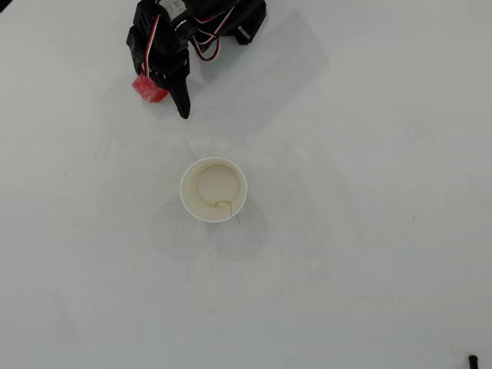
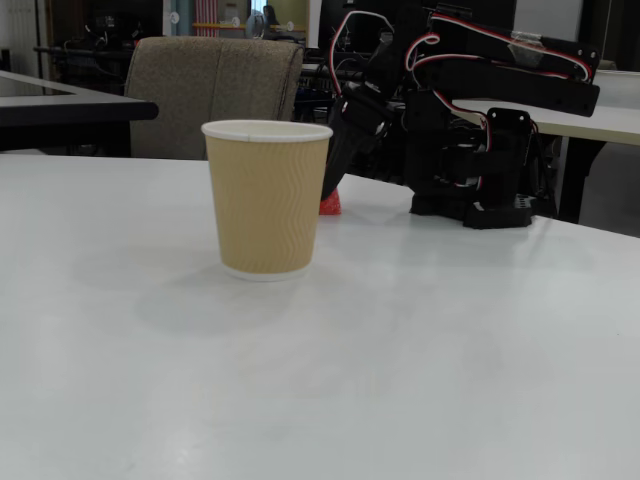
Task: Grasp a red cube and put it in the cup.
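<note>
The red cube [image 1: 149,88] lies on the white table at the back left of the overhead view. In the fixed view the cube [image 2: 331,204] rests on the table, half hidden behind the cup. My black gripper [image 1: 163,92] is lowered over the cube, with one long finger [image 1: 183,101] just to its right and the other jaw over its top edge. Whether the jaws press on it does not show. The gripper [image 2: 335,185] also shows in the fixed view. The cup [image 1: 214,189] stands upright and empty in the middle, with tan ribbed sides [image 2: 267,198] and a white rim.
The arm's base [image 2: 480,190] stands at the back of the white table [image 1: 369,254]. A chair [image 2: 215,90] and other desks stand beyond the far edge. A small dark object [image 1: 472,359] sits at the front right corner.
</note>
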Controlling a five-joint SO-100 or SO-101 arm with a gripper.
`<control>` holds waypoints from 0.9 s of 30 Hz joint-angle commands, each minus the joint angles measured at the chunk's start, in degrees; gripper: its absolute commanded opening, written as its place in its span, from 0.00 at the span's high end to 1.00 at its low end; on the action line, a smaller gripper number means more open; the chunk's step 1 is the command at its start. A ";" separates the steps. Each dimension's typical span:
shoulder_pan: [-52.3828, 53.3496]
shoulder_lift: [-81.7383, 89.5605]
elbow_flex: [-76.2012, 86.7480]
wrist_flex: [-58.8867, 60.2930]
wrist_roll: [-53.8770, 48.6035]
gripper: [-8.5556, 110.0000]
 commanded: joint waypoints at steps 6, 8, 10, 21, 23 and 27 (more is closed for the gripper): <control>-0.35 0.97 4.39 0.18 -0.53 0.72; -0.53 0.97 4.39 0.26 -0.53 0.78; -0.88 0.97 4.39 0.26 -0.53 0.82; -10.11 0.97 4.39 -5.36 0.09 0.86; -13.45 0.97 4.39 -9.23 0.09 0.86; -17.58 0.97 4.39 -18.02 0.18 0.86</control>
